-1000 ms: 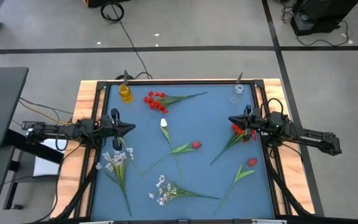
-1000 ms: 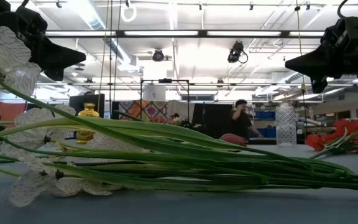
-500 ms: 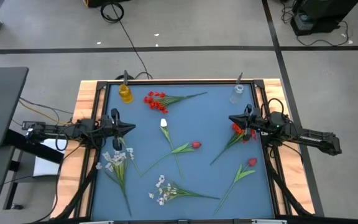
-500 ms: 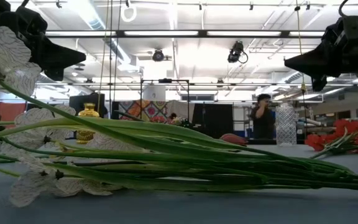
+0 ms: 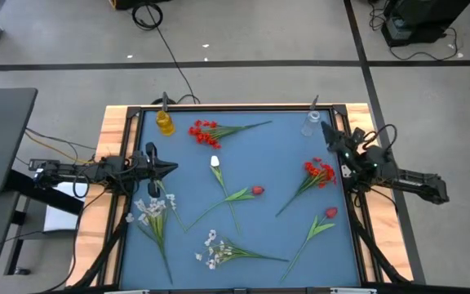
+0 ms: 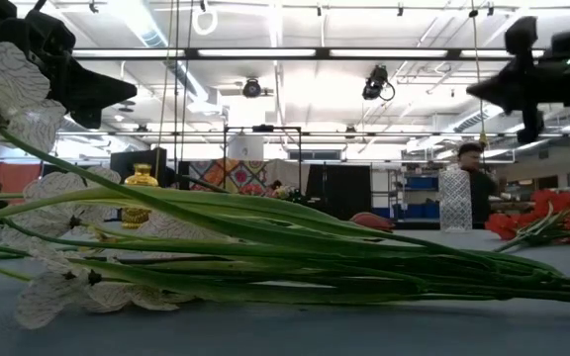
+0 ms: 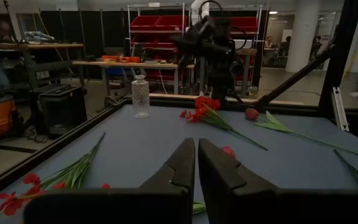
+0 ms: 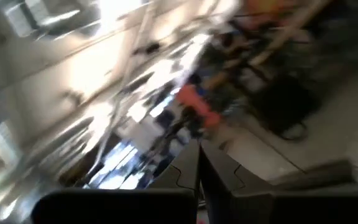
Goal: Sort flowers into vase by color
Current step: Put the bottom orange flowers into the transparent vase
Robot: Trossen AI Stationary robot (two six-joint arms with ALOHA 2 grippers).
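Several artificial flowers lie flat on the blue table [image 5: 284, 147]: a red blossom cluster [image 5: 205, 132] near the far edge, a white tulip [image 5: 215, 162], a red bud [image 5: 257, 190], a second red cluster [image 5: 319, 171], another red bud [image 5: 330, 212], and two white sprays [image 5: 151, 208] [image 5: 212, 249]. A yellow vase [image 5: 165, 122] and a clear vase [image 5: 311, 122] stand in the far corners. My left gripper [image 5: 172, 169] [image 7: 196, 155] hovers shut at the left side. My right gripper [image 5: 326, 129] [image 8: 197, 163] is shut in the air beside the clear vase.
A wooden and black frame [image 5: 121, 122] rims the table. In the low view green stalks [image 6: 295, 262] of the near white spray fill the foreground. A person [image 6: 475, 183] stands in the room beyond the table. Bare mat lies in the middle of the far half.
My right gripper has swung from above the right-hand red cluster toward the far right corner, turning to point at the far edge beside the clear vase; the red cluster stays on the table. A person in the background has walked to the right.
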